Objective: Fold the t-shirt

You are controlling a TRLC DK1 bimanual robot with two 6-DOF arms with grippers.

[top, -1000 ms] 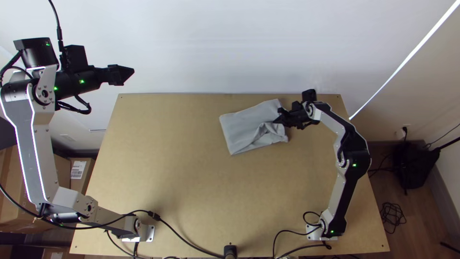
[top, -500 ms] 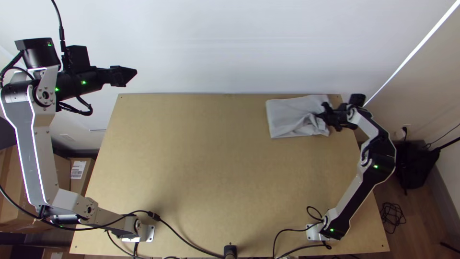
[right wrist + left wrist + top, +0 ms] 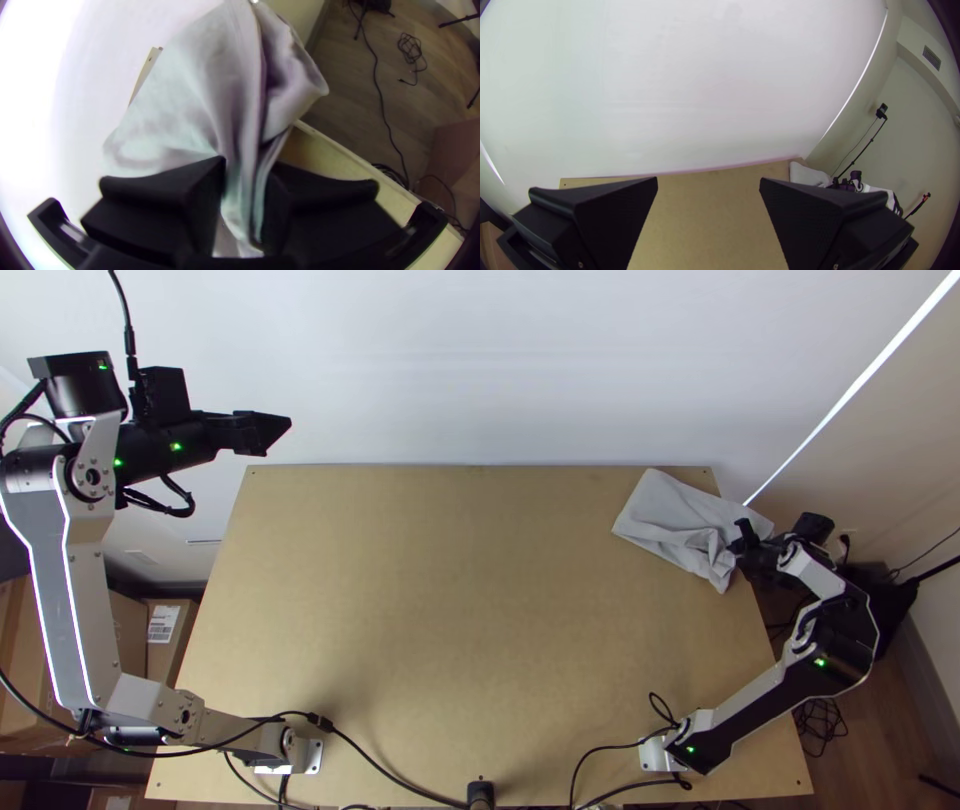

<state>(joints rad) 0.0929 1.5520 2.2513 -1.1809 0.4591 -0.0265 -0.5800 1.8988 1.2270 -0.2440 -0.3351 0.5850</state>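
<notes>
In the top view the grey t-shirt (image 3: 675,515) is a folded bundle at the table's far right corner, partly past the right edge. My right gripper (image 3: 738,547) holds its bunched right end. In the right wrist view my right gripper (image 3: 245,200) is shut on gathered layers of the t-shirt (image 3: 185,95), which spread out beyond the fingers. My left gripper (image 3: 285,430) is beyond the table's far left corner, away from the cloth. The left wrist view shows my left gripper (image 3: 708,187) open, its fingers wide apart, and the t-shirt (image 3: 807,175) in the distance.
The wooden table (image 3: 440,620) lies bare across its middle and left. Black cables (image 3: 390,770) run along its near edge. A white wall (image 3: 480,360) rises behind it. Cardboard boxes (image 3: 165,635) stand left of the table, and a black bag (image 3: 880,620) is on the floor at right.
My right gripper has carried the t-shirt from the table's right-centre to the far right corner, and the bundle has turned. The left arm has barely shifted.
</notes>
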